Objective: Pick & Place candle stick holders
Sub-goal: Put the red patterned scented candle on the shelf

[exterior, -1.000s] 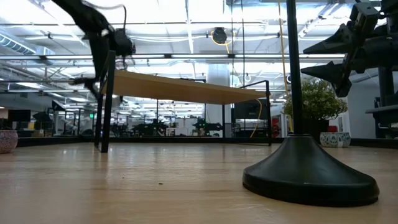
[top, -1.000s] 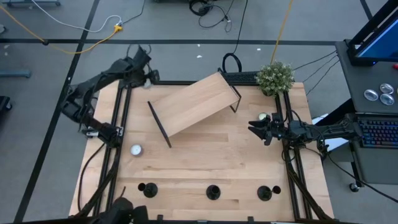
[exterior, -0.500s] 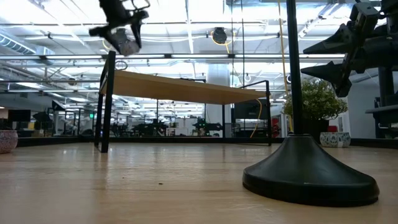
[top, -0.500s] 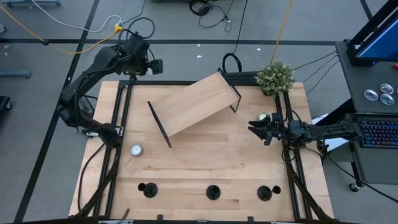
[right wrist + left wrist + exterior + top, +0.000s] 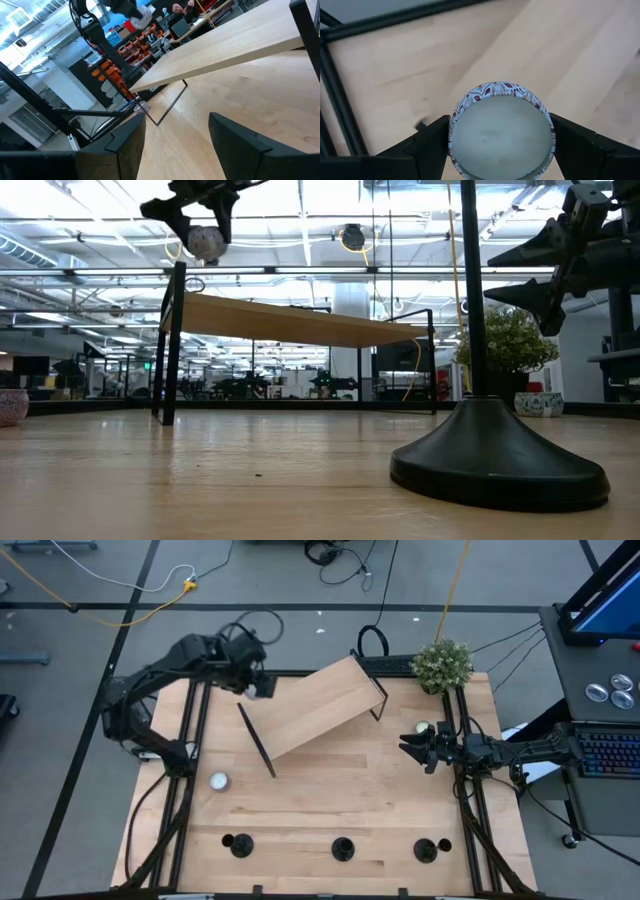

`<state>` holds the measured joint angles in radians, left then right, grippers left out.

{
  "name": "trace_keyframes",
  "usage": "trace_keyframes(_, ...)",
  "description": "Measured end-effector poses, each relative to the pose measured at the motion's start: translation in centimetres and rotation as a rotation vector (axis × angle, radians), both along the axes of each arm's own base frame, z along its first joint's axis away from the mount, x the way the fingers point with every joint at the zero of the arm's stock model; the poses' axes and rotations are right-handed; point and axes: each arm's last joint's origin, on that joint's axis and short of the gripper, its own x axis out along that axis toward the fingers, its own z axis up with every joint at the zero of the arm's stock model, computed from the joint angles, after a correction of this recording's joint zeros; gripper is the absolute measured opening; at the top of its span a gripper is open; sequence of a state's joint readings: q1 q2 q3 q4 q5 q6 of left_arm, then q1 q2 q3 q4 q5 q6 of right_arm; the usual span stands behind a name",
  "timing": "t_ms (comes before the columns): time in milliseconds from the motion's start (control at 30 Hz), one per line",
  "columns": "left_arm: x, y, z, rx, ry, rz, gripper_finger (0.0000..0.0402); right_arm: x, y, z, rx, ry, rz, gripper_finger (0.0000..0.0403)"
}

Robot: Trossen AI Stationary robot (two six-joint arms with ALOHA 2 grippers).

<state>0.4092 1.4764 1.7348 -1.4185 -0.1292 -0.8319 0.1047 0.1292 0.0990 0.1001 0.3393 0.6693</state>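
Three black candlestick holders stand on their round bases along the table's near edge, left, middle and right; one base looms in the low view. My left gripper is high over the table's far left, by the left end of the wooden shelf. It is shut on a round patterned tin of white wax. My right gripper is open and empty at the table's right, well above the surface. My left gripper pinches the tin between its two fingers, one on each opposite side of the round wall. The tin's waxed top faces the wrist camera. The tin is lifted clear, high above the table.
The tilted wooden shelf on thin black legs takes up the table's far middle. A potted plant stands at the far right corner. Patterned tins of white wax stand at the left and by my right gripper. Bare wood lies between the shelf and the holders.
My left gripper, carrying the tin, has swung from beyond the table's far left edge toward the right and near, to the shelf's left end, turning as it went. The tin stays lifted clear.
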Motion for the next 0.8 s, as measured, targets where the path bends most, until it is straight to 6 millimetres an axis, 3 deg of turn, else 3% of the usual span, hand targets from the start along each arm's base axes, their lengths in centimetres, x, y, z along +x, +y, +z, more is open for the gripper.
trace_keyframes(233, 3.3, -0.8, -2.9, -0.063, 0.14, -0.049, 0.0294, 0.0, 0.0, 0.0, 0.0, 0.0, 0.0, 0.0212)
trace_keyframes(433, 4.9, -0.8, -5.9, -0.123, 0.347, -0.061, 0.0306, 0.0, 0.0, 0.0, 0.0, 0.0, 0.0, 0.0212)
trace_keyframes(800, 7.0, -0.5, -8.9, -0.152, 0.454, -0.115, 0.0303, 0.0, 0.0, 0.0, 0.0, 0.0, 0.0, 0.0212)
